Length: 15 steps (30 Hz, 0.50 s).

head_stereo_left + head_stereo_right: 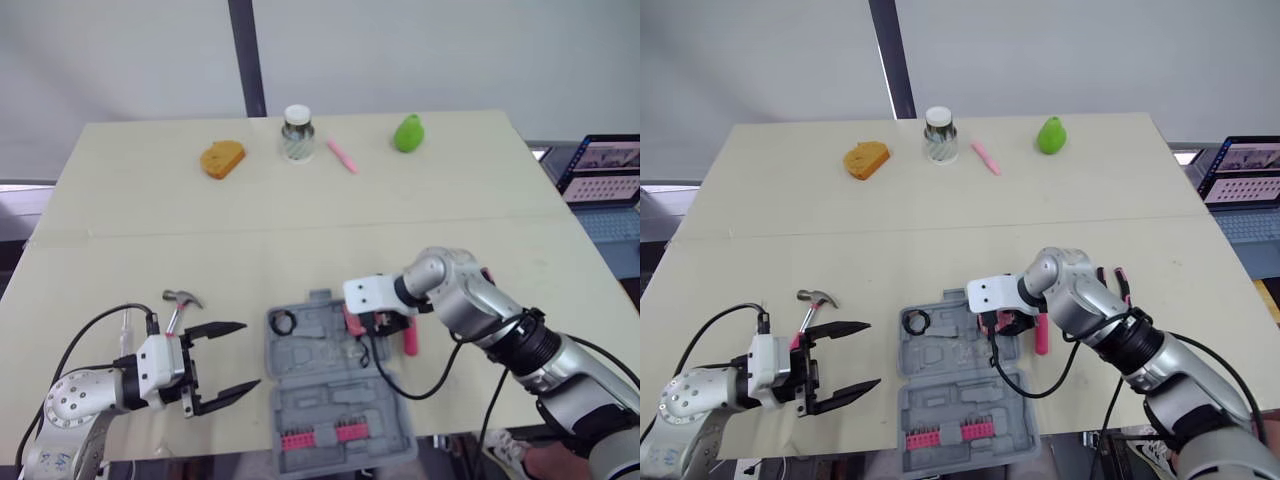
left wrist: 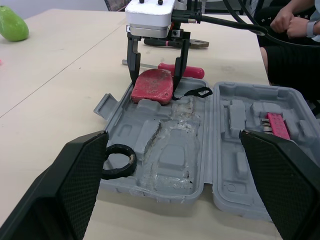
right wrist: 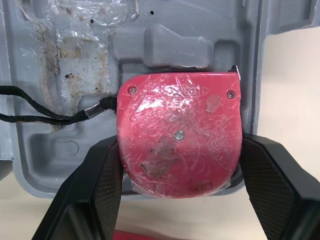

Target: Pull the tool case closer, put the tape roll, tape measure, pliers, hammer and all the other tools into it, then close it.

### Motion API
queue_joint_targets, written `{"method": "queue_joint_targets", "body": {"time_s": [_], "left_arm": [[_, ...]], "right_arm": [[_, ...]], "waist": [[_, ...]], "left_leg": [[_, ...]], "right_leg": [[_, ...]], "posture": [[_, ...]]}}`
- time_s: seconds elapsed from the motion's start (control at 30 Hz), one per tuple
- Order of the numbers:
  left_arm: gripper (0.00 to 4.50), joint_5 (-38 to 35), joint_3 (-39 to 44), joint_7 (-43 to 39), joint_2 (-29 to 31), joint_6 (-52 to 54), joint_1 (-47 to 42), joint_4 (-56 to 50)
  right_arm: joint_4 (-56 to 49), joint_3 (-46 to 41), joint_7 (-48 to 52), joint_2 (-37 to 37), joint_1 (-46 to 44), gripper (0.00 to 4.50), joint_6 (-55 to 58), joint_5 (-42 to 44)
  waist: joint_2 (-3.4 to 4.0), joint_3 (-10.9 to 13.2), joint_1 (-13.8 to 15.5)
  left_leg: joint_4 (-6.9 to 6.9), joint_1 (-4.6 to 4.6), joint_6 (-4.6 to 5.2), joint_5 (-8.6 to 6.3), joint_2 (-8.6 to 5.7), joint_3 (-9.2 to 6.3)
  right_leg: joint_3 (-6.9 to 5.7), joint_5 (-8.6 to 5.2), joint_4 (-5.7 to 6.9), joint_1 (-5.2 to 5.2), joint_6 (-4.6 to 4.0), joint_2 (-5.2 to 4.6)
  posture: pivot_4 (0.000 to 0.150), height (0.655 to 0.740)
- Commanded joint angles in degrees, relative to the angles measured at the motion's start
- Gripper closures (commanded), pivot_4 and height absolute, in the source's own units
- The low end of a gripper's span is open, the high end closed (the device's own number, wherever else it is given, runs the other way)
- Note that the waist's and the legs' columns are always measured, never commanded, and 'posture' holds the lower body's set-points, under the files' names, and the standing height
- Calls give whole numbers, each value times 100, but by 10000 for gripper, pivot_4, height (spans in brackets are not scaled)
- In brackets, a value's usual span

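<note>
— Where is the tape measure point(image 3: 180, 135)?

— Pinched in the right end effector point(image 2: 155, 80), with one black finger pressed against each side of the red housing. Its black cord point(image 3: 45, 117) trails away from the fingers into the tray.

— Is it inside the tool case point(image 1: 335, 400)?

— It sits directly below the end effector, at the rim of the open case's half that lies farther from the robot. I cannot tell whether it rests on the plastic or hangs just above it.

— And the other arm?

— The left end effector point(image 1: 250, 354) has its fingers spread wide with nothing between them. The tips point at the side of the case and stop just short of it.

— What is packed already?

— The tape roll point(image 1: 283, 322), a black ring, lies in a corner pocket just beyond the left end effector's fingertips. A row of pink bits point(image 1: 320, 435) sits in the nearer half.

— What is outside the case?

— The hammer point(image 1: 182, 298) lies on the desk point(image 1: 300, 230) just beside the left end effector, its handle running toward the end effector's body. A pink-handled screwdriver point(image 1: 1041, 335) lies just beside the right end effector, on the side away from the case. A jar point(image 1: 297, 133) stands well apart from both end effectors, at the desk's far edge.
</note>
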Motion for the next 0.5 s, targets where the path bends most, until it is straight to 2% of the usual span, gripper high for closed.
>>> {"method": "queue_joint_targets", "body": {"time_s": [0.03, 0.27, 0.33, 0.37, 0.5], "left_arm": [[0, 18, 44, 19, 17, -72, 54, -152], [0, 42, -7, 26, -5, -83, 42, -156], [0, 55, -25, 35, -19, -86, 39, -155], [0, 62, -33, 40, -26, -89, 40, -158], [0, 85, -73, 56, -65, -101, 62, -176]], "right_arm": [[-69, -61, 25, 30, -106, 15655, -52, -77], [-73, -84, 30, 55, -138, 15655, -32, -82], [-89, -122, 11, 59, -164, 5190, -33, -72], [-102, -143, 2, 55, -179, 1442, -34, -70], [-302, -267, 74, -36, -294, 619, 38, -26]], "waist": [[0, 0, 0], [0, 0, 0], [0, 0, 0], [0, 0, -1], [1, 1, -2]], "left_leg": [[0, 0, 0, 0, 0, 0], [0, 0, 0, 0, 0, 0], [0, 0, -1, 0, 0, 0], [0, 0, -1, 0, 0, 0], [0, 0, -1, 0, 0, 1]], "right_leg": [[0, 0, 0, 0, 0, 0], [1, 0, 4, -2, 0, 0], [1, 0, 5, -3, 0, 0], [1, 0, 5, -3, 0, 0], [2, 0, 7, -5, 0, -1]], "posture": [[1500, 6950], [1500, 6950], [1500, 6950], [1500, 6950], [1500, 6950]]}}
